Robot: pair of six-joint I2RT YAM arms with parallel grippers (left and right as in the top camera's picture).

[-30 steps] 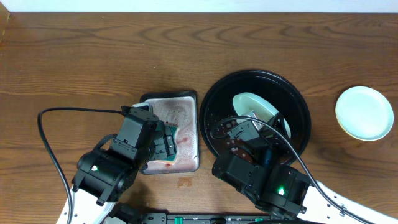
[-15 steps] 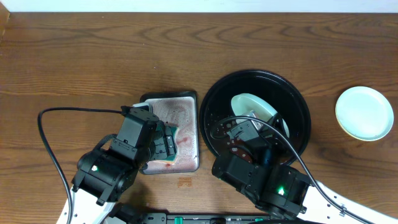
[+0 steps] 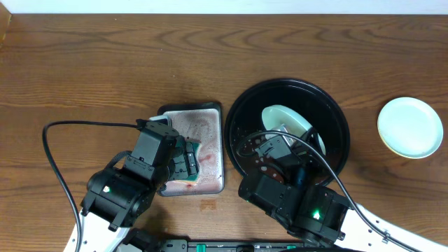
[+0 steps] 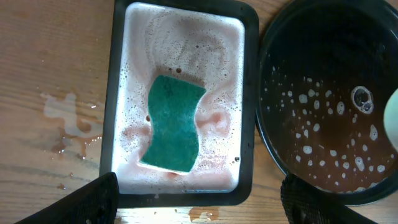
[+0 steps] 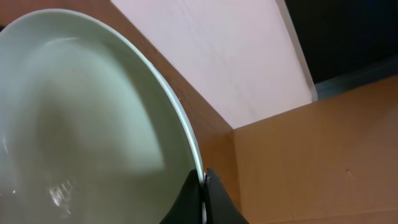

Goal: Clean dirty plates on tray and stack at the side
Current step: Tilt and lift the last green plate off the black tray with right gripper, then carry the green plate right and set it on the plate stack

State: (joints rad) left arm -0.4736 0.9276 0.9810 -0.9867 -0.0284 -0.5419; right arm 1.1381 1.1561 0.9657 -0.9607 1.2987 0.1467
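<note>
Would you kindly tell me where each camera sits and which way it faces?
Overhead: fixed above the table, looking straight down; both arms show, left gripper over the foamy pan, right gripper at the round black tray.
Left wrist: above the pan, facing down at the sponge; its open fingertips show at bottom.
Right wrist: tilted upward along the plate; its fingers pinch the rim.
Shared: overhead and left wrist both show pan and tray.

Green sponge lying in sudsy rectangular tray, black round basin beside, wooden table
</note>
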